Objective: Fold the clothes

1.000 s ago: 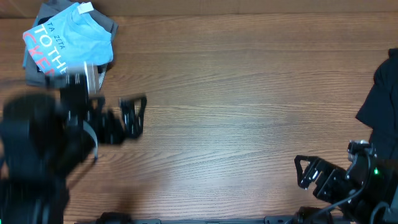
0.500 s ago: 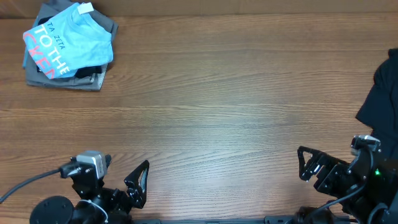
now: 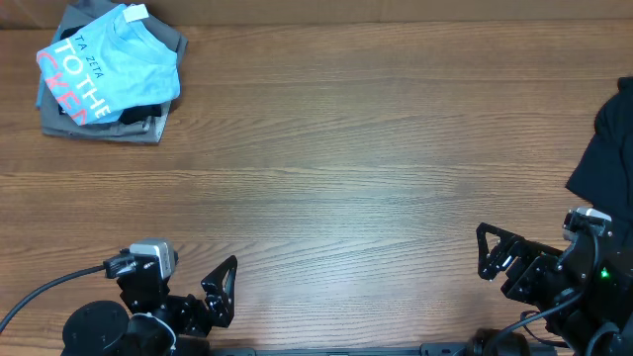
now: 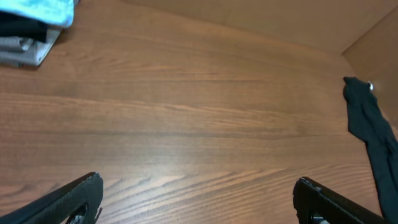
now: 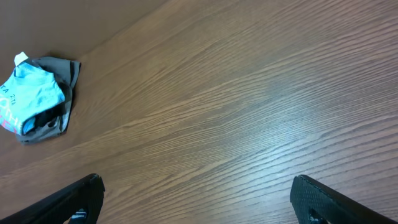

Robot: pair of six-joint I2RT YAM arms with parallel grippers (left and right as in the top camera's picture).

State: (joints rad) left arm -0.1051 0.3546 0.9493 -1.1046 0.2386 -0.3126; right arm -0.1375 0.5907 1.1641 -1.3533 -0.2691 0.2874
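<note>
T-shirt (image 3: 114, 64): far left corner of the table (image 3: 346, 178), in a compact bundle with the red and white lettering up. It sits on top of a stack of folded grey and black clothes (image 3: 150, 125) and covers most of it. A white tag sticks out at its top edge.

Fold quality: edges are rounded and a bit lumpy, not a crisp rectangle. It is gathered into one small packet with no sleeve or hem trailing onto the wood.

My read: the fold on this shirt looks done and the shirt is stacked. At most it needs a tidy-up of the loose corner. Can't see the underside, so I can't confirm the layers.

Left gripper (image 3: 220, 297): near edge, left side, jaws wide apart, holding nothing, well clear of the shirt.

Right gripper (image 3: 495, 262): near edge, right side, jaws also wide apart and empty.

Middle of the table is bare wood in both wrist views.

Dark garment (image 3: 613, 148) lies crumpled at the right edge, unfolded, near the right arm and not touching it.
</note>
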